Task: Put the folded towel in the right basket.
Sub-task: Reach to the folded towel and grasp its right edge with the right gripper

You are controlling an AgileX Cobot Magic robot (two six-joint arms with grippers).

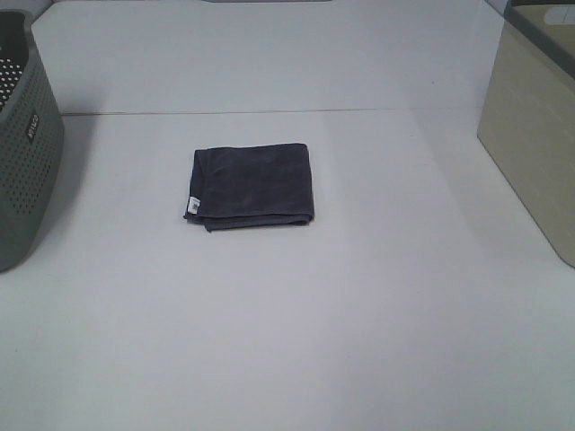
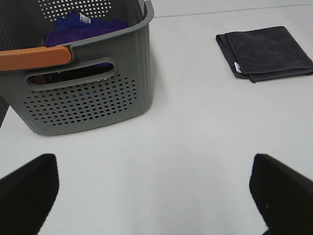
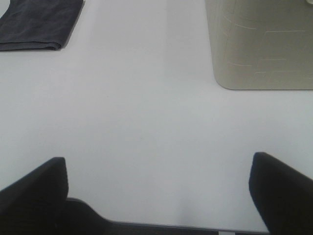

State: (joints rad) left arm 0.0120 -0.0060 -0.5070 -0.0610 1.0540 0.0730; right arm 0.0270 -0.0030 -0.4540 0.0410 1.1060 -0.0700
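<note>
While the left fingers (image 2: 27, 193) and the right fingers (image 3: 281, 188) hung spread wide and empty above the desk (image 1: 359, 323), the folded dark grey towel (image 1: 252, 186) lay flat at its middle, well apart from the beige right basket (image 1: 535, 135), probably awaiting a first grasp.

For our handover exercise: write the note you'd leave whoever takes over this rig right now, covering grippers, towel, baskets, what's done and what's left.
Left gripper: open, empty, near the grey basket.
Right gripper: open, empty, near the beige right basket.
Folded towel: flat on the table, between the baskets, untouched.
Grey basket holds purple cloth.
Done: nothing.
Left: grasp towel, carry it to the right basket, release.
</note>
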